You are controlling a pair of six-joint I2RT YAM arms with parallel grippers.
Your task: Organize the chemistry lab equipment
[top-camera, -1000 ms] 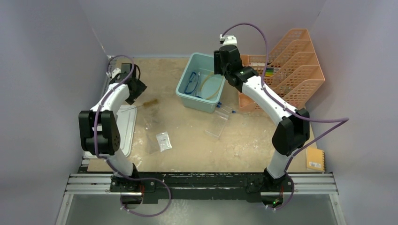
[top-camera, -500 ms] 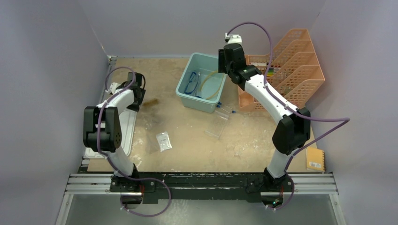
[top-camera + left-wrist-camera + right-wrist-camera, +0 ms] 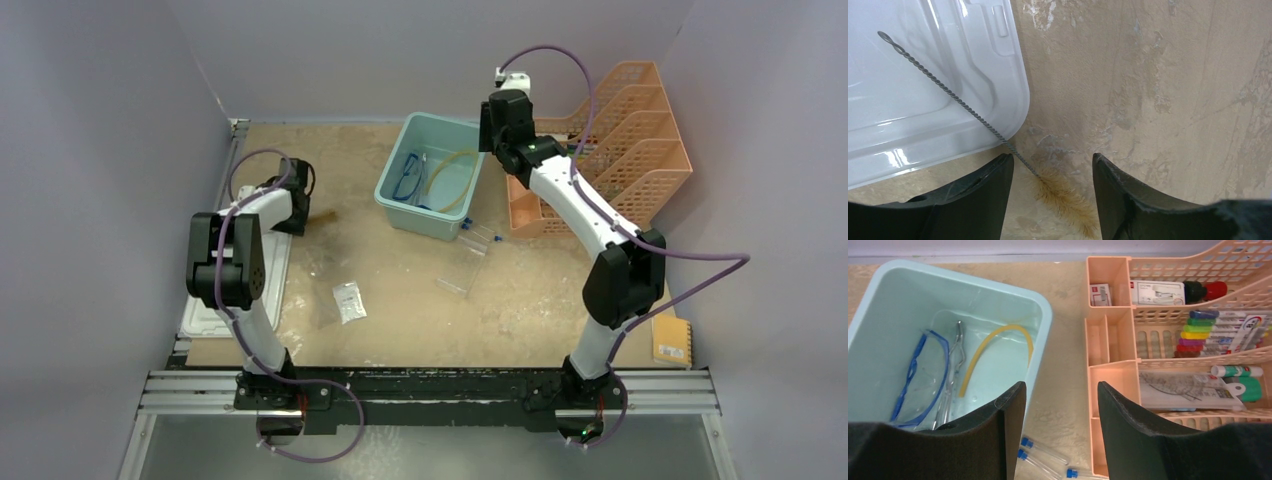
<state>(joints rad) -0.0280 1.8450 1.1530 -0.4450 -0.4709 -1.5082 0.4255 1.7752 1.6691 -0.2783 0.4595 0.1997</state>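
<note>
Tabletop from above: left gripper [image 3: 298,212] hangs low over the thin twisted-wire brush [image 3: 322,217], just beside the white plastic lid [image 3: 277,268]. The right gripper [image 3: 495,135] hovers high between the pale blue plastic bin [image 3: 426,222] and the orange mesh tiered tray [image 3: 640,160]. Small plastic packets [image 3: 348,300], the clear rack [image 3: 460,270] and blue-capped tubes [image 3: 478,235] lie loose on the tan board. A small yellow notebook [image 3: 671,340] sits at the near right.

Left wrist: the black fingers [image 3: 973,197] are spread wide and hold nothing. They straddle the brush where its wire stem meets the tan bristles. The stem's looped end rests on the lid's flat top.

Right wrist: the fingers [image 3: 1138,430] are parted wide and empty above the strip of board between bin and tray. Blue-framed clear goggles [image 3: 923,375], metal tongs [image 3: 950,380] and the amber rubber tube [image 3: 969,369] lie inside the bin. The capped tubes lie just outside its near wall.

Step in hand: by these views, the pick-up of the brush. Three items are binned; the packets, rack and tubes are not yet gathered.

Next move: likely a short drop to the board and a square close on the stem. The wire is slim and lies flat, so it could slip. A carry to the bin would then follow.
</note>
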